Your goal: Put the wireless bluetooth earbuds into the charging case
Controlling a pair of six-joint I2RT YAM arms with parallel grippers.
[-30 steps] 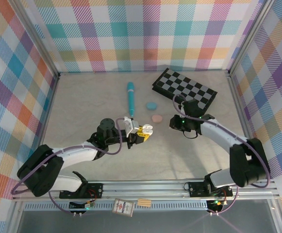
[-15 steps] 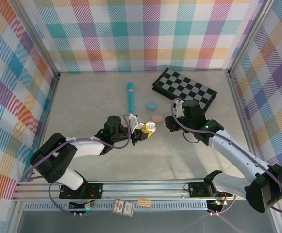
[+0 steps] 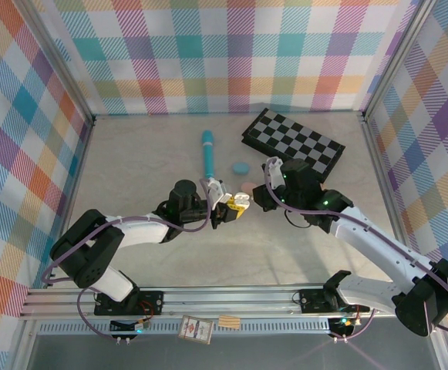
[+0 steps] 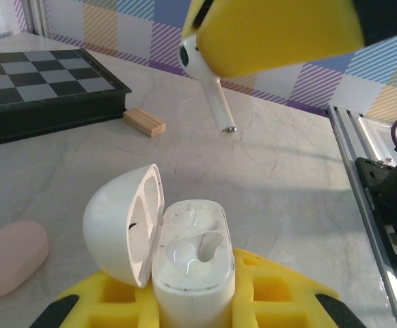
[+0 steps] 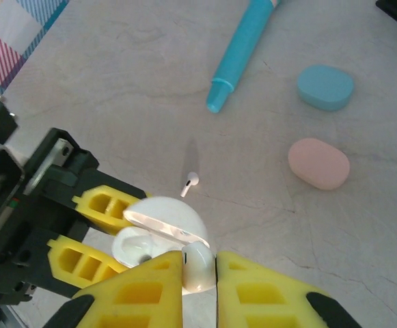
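The right fingers (image 5: 143, 290) pinch a white earbud (image 5: 198, 268) at the edge of the open charging case (image 5: 158, 229), gripped by the left fingers (image 5: 99, 205). A loose earbud (image 5: 190, 181) lies on the counter (image 5: 116, 82) beyond, near a teal pen (image 5: 242, 51), blue case (image 5: 324, 87) and pink case (image 5: 318, 163).

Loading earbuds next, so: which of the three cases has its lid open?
The white case, held by the left gripper; the pink case and blue case lie shut.

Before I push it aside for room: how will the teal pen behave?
The teal pen looks round and lies flat on the table, so it would probably roll. It seems rigid, likely moving as one piece.
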